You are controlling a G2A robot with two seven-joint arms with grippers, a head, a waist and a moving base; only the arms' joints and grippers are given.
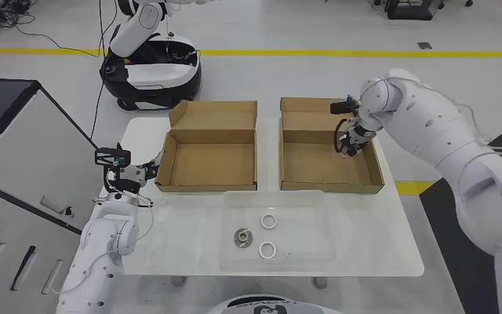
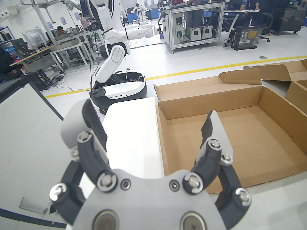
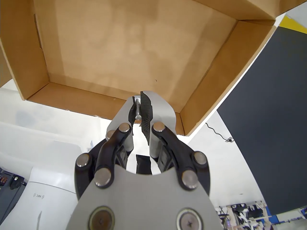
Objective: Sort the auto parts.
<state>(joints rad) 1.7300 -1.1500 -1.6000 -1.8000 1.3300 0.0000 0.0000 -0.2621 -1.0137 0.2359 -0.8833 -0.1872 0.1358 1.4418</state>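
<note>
right gripper (image 3: 138,107) fingers clamped a bolt (image 3: 137,106) over right box (image 3: 120,37) | left gripper (image 2: 150,112) fingers stood wide, empty | seemingly nothing boxed; two rings (image 1: 268,221) (image 1: 267,250) and metal hub (image 1: 244,236) remained unsorted

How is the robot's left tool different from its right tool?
The left tool is open and empty; the right tool is shut on a bolt. The left tool sits beside the left box, while the right tool hangs over the right box. Both have black ribbed pads.
</note>
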